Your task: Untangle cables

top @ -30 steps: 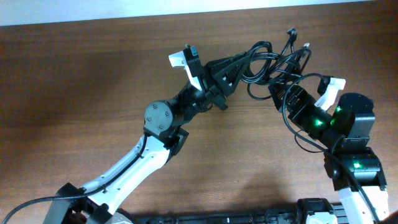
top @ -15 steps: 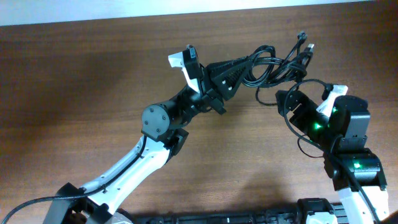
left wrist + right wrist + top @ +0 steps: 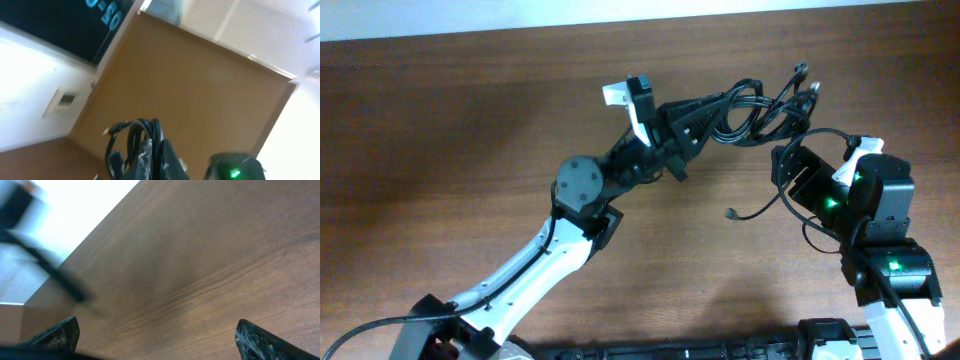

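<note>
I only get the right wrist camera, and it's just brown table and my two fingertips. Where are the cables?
Observer: The left gripper is shut on the cables, one tangled bundle near the far edge of the table.
Operator: Is any cable near me?
Observer: Yes. One plug end lies on the table just beside the right gripper, apart from the bundle.
Operator: Any other plugs?
Observer: Two more plug ends poke out of the bundle toward the far edge.

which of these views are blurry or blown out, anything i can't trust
Overhead: sharp and evenly lit, cables clear against the table. Left wrist: tilted, white glare washing out both sides, the cable loops still readable. Right wrist: a dark streak smeared by blur at upper left, beside a blown-out white patch.
</note>
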Controlling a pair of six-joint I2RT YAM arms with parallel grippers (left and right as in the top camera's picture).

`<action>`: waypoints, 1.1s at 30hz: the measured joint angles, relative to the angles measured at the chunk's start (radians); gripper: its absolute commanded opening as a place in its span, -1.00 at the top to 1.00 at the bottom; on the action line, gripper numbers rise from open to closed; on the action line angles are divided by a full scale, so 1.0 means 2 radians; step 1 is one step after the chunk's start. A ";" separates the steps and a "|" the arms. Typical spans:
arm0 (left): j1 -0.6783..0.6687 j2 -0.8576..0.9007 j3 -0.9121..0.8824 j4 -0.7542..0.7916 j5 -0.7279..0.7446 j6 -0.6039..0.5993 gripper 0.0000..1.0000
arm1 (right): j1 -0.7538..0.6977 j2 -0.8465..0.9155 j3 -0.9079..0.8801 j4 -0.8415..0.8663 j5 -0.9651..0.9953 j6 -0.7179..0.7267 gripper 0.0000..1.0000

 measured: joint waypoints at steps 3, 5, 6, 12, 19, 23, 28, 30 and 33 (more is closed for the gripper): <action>0.014 0.000 0.000 -0.071 -0.006 0.008 1.00 | 0.000 0.000 0.000 0.029 -0.034 -0.040 -0.97; 0.027 0.000 0.000 -0.098 -0.008 0.010 1.00 | 0.000 -0.001 0.000 0.040 -0.051 -0.056 -0.97; 0.033 0.000 0.000 -0.108 -0.009 0.011 1.00 | 0.000 -0.002 0.000 0.041 -0.057 -0.063 -0.97; 0.059 0.000 0.000 -0.158 -0.010 0.013 1.00 | 0.000 -0.030 0.000 0.042 -0.079 -0.091 -0.97; 0.059 0.000 0.000 -0.158 0.005 0.013 1.00 | 0.000 -0.074 0.000 0.044 -0.081 -0.097 -0.97; 0.060 0.000 0.000 -0.162 0.030 0.013 1.00 | 0.000 -0.084 0.000 0.048 -0.081 -0.130 -0.98; 0.060 -0.001 0.000 -0.229 0.041 0.002 1.00 | 0.000 -0.083 0.000 0.042 -0.081 -0.193 -1.00; 0.060 -0.001 0.000 -0.240 0.043 -0.010 1.00 | 0.000 -0.083 0.000 0.041 -0.080 -0.213 -1.00; 0.062 -0.001 0.000 -0.236 0.050 -0.020 1.00 | 0.000 -0.083 0.000 0.042 -0.080 -0.241 -1.00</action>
